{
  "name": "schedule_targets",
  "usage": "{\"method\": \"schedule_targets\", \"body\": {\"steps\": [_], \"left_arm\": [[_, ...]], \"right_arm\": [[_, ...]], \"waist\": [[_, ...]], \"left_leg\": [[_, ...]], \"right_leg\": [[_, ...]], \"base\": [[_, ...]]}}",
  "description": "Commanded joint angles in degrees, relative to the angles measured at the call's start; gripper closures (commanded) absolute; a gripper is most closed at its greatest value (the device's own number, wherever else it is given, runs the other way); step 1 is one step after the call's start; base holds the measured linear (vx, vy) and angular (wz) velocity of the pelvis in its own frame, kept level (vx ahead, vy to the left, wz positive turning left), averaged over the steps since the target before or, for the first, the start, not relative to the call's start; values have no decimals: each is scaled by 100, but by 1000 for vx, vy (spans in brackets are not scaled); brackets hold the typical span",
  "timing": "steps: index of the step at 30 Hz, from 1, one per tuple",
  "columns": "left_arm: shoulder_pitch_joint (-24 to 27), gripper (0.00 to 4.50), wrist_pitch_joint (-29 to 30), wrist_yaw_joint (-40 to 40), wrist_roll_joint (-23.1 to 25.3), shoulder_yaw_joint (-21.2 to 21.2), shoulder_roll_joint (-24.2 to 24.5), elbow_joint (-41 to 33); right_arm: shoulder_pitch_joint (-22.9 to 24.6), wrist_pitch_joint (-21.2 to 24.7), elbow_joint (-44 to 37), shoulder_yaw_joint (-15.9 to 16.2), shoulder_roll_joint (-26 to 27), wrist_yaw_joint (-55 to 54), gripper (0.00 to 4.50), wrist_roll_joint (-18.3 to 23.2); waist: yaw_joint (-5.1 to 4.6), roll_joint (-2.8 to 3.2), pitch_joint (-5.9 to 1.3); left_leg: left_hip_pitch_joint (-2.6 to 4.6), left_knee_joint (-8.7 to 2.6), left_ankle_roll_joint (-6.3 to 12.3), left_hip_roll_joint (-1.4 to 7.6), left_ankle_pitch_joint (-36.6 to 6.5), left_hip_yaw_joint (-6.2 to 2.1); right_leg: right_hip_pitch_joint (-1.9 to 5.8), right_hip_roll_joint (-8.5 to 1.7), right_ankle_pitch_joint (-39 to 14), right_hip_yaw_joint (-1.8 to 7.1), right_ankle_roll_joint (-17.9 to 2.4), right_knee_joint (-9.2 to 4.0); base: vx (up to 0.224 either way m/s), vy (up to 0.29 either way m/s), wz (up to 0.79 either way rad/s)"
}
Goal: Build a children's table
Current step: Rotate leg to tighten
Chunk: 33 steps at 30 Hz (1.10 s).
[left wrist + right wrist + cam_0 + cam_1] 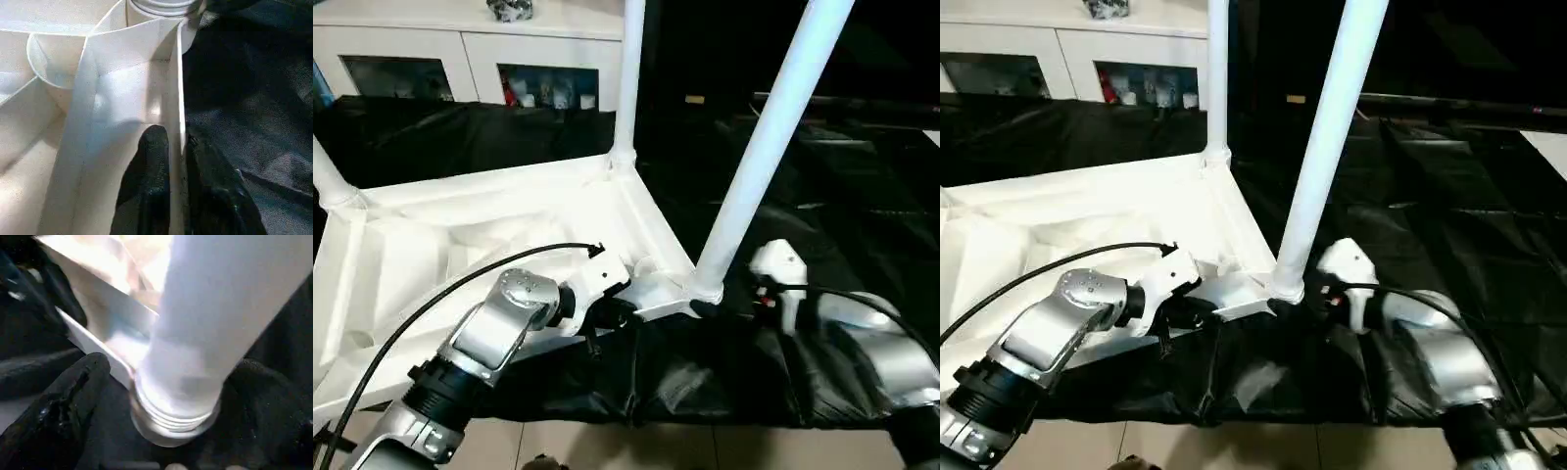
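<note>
The white tabletop [489, 211] lies upside down on black cloth, ribbed underside up. Three white legs stand in its corner sockets: one at the near right corner [764, 147], one at the far right corner [628, 78], and one at the left [328, 176]. My left gripper [175, 134] is shut on the tabletop's near rim [171, 73], one black finger [151, 171] inside the wall and the other outside. My right gripper [171, 367] is open, its fingers [63, 406] on either side of the near right leg's threaded base [176, 421].
A white cabinet [460, 49] with glass-fronted compartments stands behind. Black cloth [724, 382] drapes over the front edge down to a tiled floor [705, 450]. A black cable [440, 294] arcs over my left forearm.
</note>
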Motion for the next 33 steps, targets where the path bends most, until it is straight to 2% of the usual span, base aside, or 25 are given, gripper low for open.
{"method": "schedule_targets", "body": {"steps": [1,3,4,5,6,8,9,10,13,16,20,22,27,28,29,30,32,33], "left_arm": [[-1,422,-24,-21,26,-74,66,115],[1,446,-57,-51,3,-56,87,136],[1,446,-70,-69,-9,-50,95,139],[4,450,-80,-71,-21,-40,101,136],[13,450,-104,-124,-50,-38,121,120],[32,450,-119,-156,-68,-29,152,101],[35,450,-121,-161,-69,-27,156,99],[42,450,-124,-172,-70,-23,165,95],[67,450,-147,-181,-63,-4,191,89],[92,450,-188,-215,-71,18,229,88],[55,450,-355,-212,-71,77,260,241],[19,450,-423,-171,-73,114,244,340],[-239,450,-580,365,-32,375,-65,935],[-320,450,-570,510,-4,388,-186,1063],[-346,450,-568,558,8,387,-225,1103],[-477,450,-555,813,73,381,-432,1284],[-584,450,-542,991,108,355,-647,1425],[-702,450,-547,1203,133,339,-927,1597]], "right_arm": [[-158,-88,208,45,41,-70,28,-160],[-289,-118,403,75,127,-92,35,-166],[-324,-122,451,77,153,-91,35,-155],[-370,-136,516,83,186,-79,51,-131],[-421,-145,580,83,225,-72,77,-110],[-512,-178,706,86,288,-62,77,-93],[-525,-186,728,86,296,-62,97,-100],[-556,-205,779,85,316,-60,97,-117],[-641,-280,965,124,359,-1,119,-186],[-755,-386,1249,134,437,58,143,-244],[-888,-488,1540,110,581,41,170,-239],[-921,-515,1625,89,634,14,175,-222],[-950,-644,1998,-62,1183,-1073,178,-353],[-935,-658,2087,-74,1371,-1487,178,-449],[-937,-667,2127,-80,1429,-1612,178,-480],[-952,-648,2307,-113,1711,-2178,180,-590],[-998,-645,2480,-127,1964,-2626,180,-667],[-1096,-692,2687,-126,2254,-3065,180,-738]], "waist": [[19,21,-338],[16,22,-335],[17,4,-340],[23,19,-339],[19,-3,-338],[23,9,-336],[16,11,-338],[19,-23,-341],[10,-4,-332],[8,-26,-334],[-11,-22,-330],[-12,-29,-327],[-22,-38,-312],[-26,-75,-310],[-7,-42,-303],[-23,-57,-296],[-16,-61,-297],[-23,-49,-299]], "left_leg": [[30,-438,61,62,-1517,-31],[40,-433,63,62,-1552,-22],[45,-430,70,66,-1548,-19],[47,-432,75,67,-1537,-22],[43,-433,87,68,-1523,-19],[46,-436,87,69,-1515,-20],[41,-438,83,68,-1517,-21],[42,-434,87,72,-1507,-17],[39,-440,84,70,-1531,-20],[31,-446,77,73,-1530,-24],[22,-446,66,63,-1544,-25],[43,-444,62,62,-1587,-20],[61,-472,-72,50,-1710,-32],[55,-477,-73,52,-1728,-36],[81,-473,-89,49,-1780,-28],[72,-483,-88,51,-1839,-32],[95,-492,-148,44,-1887,-46],[94,-500,-168,48,-1954,-52]], "right_leg": [[278,-195,-1507,139,-1107,-453],[271,-195,-1537,143,-1118,-457],[271,-198,-1534,144,-1113,-458],[272,-199,-1531,145,-1113,-455],[272,-196,-1511,144,-1114,-455],[268,-197,-1529,144,-1118,-450],[274,-197,-1540,142,-1122,-449],[272,-200,-1541,141,-1117,-452],[265,-203,-1648,141,-1096,-453],[266,-211,-1712,140,-1072,-454],[267,-212,-1795,141,-1047,-461],[251,-206,-1864,144,-1027,-475],[219,-221,-2337,140,-871,-515],[226,-222,-2394,136,-844,-522],[187,-229,-2505,145,-802,-544],[174,-235,-2609,152,-764,-551],[169,-234,-2747,138,-697,-573],[159,-237,-2808,135,-664,-588]], "base": [[0,0,0],[0,0,0],[0,0,0],[0,0,0],[0,0,0],[0,0,0],[0,0,0],[0,0,0],[0,0,0],[0,0,0],[0,0,0],[0,0,0],[0,0,0],[0,0,0],[0,0,0],[0,0,0],[0,0,0],[0,0,0]]}}
